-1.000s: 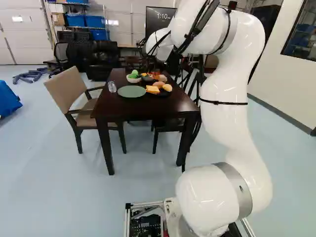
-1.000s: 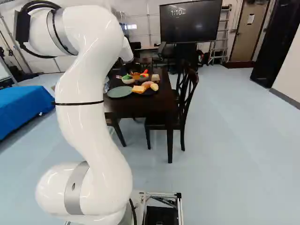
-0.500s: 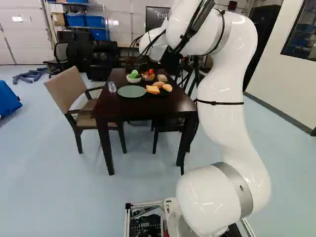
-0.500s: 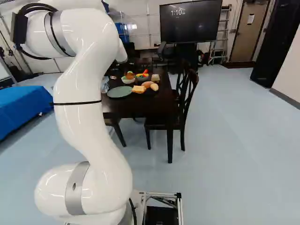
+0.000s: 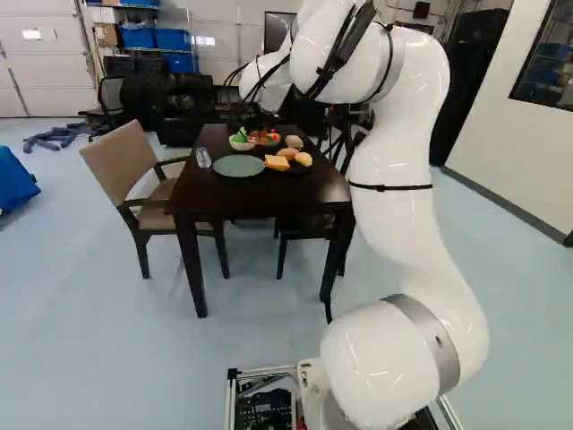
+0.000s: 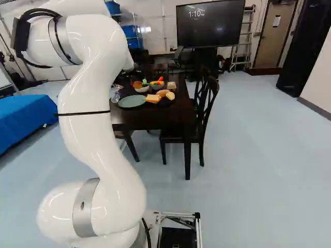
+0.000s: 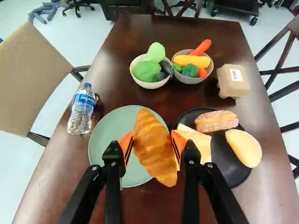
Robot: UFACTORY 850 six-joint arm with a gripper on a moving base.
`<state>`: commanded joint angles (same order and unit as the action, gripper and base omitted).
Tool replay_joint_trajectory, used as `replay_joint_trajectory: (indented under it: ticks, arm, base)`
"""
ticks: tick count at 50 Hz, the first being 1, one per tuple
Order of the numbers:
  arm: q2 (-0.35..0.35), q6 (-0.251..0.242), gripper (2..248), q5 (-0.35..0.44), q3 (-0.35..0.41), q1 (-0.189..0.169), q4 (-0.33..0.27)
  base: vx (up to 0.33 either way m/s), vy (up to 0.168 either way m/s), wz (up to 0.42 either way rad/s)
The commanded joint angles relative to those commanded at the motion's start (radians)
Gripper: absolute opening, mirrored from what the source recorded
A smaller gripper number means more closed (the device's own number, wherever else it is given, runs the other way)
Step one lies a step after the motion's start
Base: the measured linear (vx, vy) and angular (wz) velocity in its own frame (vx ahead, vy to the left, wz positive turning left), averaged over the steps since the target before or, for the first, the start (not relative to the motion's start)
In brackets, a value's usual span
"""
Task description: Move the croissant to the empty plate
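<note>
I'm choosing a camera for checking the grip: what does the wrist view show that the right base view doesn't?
Only the wrist view: the orange pads of the hand closed on the croissant, and the tan chair's backrest.
Only the right base view: the large screen, the ladder and the door.
Both: the table, green plate, black plate, water bottle and two bowls.

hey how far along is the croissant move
Pickup looks done: the croissant is clamped in the pincer. In hand: the carry; the croissant partly overlaps the empty green plate in the wrist view. Left: lowering it onto that plate and letting go.
</note>
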<state>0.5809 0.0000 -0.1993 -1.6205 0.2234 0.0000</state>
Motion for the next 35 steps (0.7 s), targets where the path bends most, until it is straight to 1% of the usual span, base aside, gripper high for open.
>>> replay_joint_trajectory:
  ticks: [26, 35]
  arm:
    - [0.092, 0.0, 135, 0.0, -0.064, 0.058, 0.0]
    - [0.111, 0.0, 135, 0.0, -0.068, 0.059, 0.0]
  base:
    - [0.0, 0.0, 0.0]
    - [0.0, 0.0, 0.0]
